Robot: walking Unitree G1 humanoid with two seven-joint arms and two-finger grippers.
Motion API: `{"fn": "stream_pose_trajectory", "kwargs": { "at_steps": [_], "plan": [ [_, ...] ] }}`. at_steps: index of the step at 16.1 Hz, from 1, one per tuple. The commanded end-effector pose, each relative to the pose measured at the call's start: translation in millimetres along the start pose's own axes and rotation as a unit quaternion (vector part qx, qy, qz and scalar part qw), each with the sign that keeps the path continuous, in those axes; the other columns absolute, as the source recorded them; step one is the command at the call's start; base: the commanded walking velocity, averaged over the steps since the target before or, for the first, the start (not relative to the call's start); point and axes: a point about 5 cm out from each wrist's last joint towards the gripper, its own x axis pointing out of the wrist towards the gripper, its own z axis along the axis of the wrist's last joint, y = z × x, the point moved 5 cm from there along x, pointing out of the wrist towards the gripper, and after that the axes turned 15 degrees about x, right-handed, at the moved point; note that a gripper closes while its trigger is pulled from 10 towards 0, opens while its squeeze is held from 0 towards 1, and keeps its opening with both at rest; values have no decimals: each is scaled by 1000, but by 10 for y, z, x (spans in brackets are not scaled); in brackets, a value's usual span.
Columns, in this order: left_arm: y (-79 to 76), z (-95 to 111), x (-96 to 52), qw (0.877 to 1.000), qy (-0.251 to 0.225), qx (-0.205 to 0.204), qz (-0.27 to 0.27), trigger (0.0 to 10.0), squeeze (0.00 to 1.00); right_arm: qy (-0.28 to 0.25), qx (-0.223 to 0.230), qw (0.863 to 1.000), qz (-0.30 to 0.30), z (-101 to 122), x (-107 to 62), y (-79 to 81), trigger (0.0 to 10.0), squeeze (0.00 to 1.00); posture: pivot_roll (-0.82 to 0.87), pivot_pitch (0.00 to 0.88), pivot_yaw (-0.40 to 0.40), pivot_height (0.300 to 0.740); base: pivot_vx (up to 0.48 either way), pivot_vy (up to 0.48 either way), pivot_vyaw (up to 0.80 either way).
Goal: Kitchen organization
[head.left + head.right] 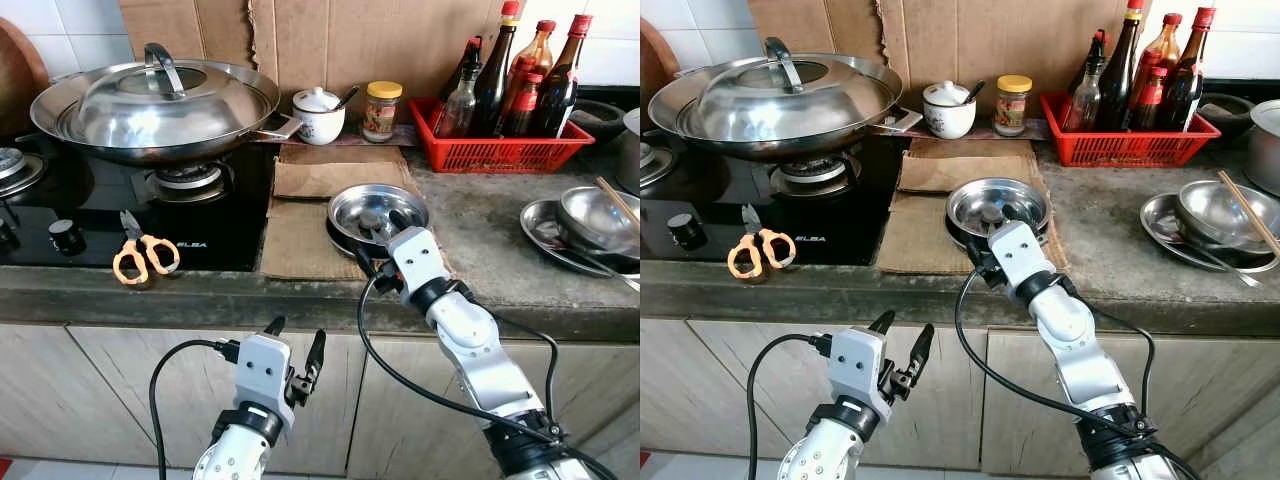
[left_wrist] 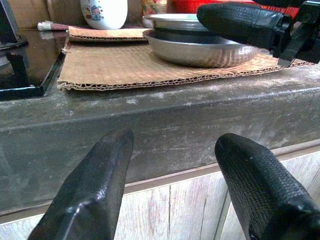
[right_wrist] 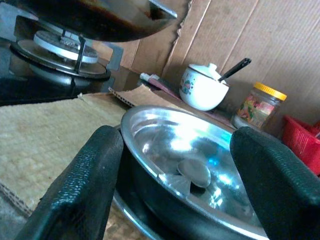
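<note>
Grey stone counter (image 1: 480,250), round steel bowl (image 1: 377,212)

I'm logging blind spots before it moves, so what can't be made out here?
- Jar label: too small, head views.
- Steel bowls under the top one: count hidden by stacking.
- Wok contents: hidden by its lid.
- Right gripper contact with bowls: unclear.

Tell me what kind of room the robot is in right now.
Most likely a home kitchen: a lidded wok sits on a gas stove, sauce bottles fill a red basket, and steel bowls rest on the stone counter.
</note>
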Motion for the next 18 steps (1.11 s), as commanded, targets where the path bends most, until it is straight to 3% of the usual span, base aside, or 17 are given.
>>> {"fn": "stream_pose_trajectory", "kwargs": {
  "at_steps": [1, 2, 3, 4, 6, 7, 9, 10, 11, 12, 15, 16, 18],
  "plan": [
    [6, 63, 3, 1000, -12, 2, 3, 10000, 0, -10, -7, 1000, -5, 53, 21, -55, 10000, 0, 122, 19, -56, 740, 0, 0, 0],
    [11, 63, 4, 1000, -12, 2, 3, 10000, 0, -8, -7, 1000, -6, 39, 20, -62, 10000, 0, 123, 19, -55, 740, 0, 0, 0],
    [11, 63, 5, 1000, -12, 2, 3, 10000, 0, -4, -9, 1000, -9, 22, 19, -75, 0, 0, 123, 21, -56, 740, 0, 0, 0],
    [14, 63, 6, 1000, -12, 2, 4, 10000, 0, -3, -10, 1000, -12, 17, 22, -95, 10000, 0, 123, 23, -55, 740, 0, 0, 0],
    [18, 63, 6, 1000, -12, 3, 4, 10000, 0, -4, -13, 1000, -17, 24, 28, -131, 10000, 0, 122, 23, -55, 740, 0, 0, 0],
    [17, 62, 6, 1000, -12, 3, 4, 10000, 0, -5, -12, 1000, -18, 25, 29, -141, 4627, 0, 123, 24, -56, 740, 0, 0, 0],
    [21, 61, 7, 1000, -11, 3, 4, 10000, 0, -5, -11, 1000, -18, 22, 34, -142, 0, 0, 123, 25, -55, 740, 0, 0, 0],
    [21, 63, 6, 1000, -11, 3, 5, 10000, 0, -5, -9, 1000, -19, 19, 35, -133, 0, 0, 123, 25, -55, 740, 0, 0, 0],
    [22, 64, 6, 1000, -11, 4, 6, 10000, 0, -5, -9, 1000, -16, 15, 37, -110, 3882, 0, 125, 26, -57, 740, 0, 0, 0],
    [22, 66, 5, 1000, -12, 4, 6, 10000, 0, -6, -6, 1000, -14, 18, 37, -97, 10000, 0, 125, 27, -56, 740, 0, 0, 0],
    [21, 67, 3, 1000, -11, 4, 6, 10000, 0, -5, -7, 1000, -15, 15, 34, -118, 10000, 0, 123, 26, -57, 740, 0, 0, 0],
    [23, 67, 4, 1000, -11, 4, 7, 10000, 0, -7, -13, 1000, -20, 31, 42, -158, 196, 0, 125, 28, -58, 740, 0, 0, 0],
    [30, 65, 8, 1000, -11, 5, 8, 10000, 0, -14, -16, 999, -24, 76, 58, -191, 0, 0, 124, 28, -57, 740, 0, 0, 0]
  ]
}}
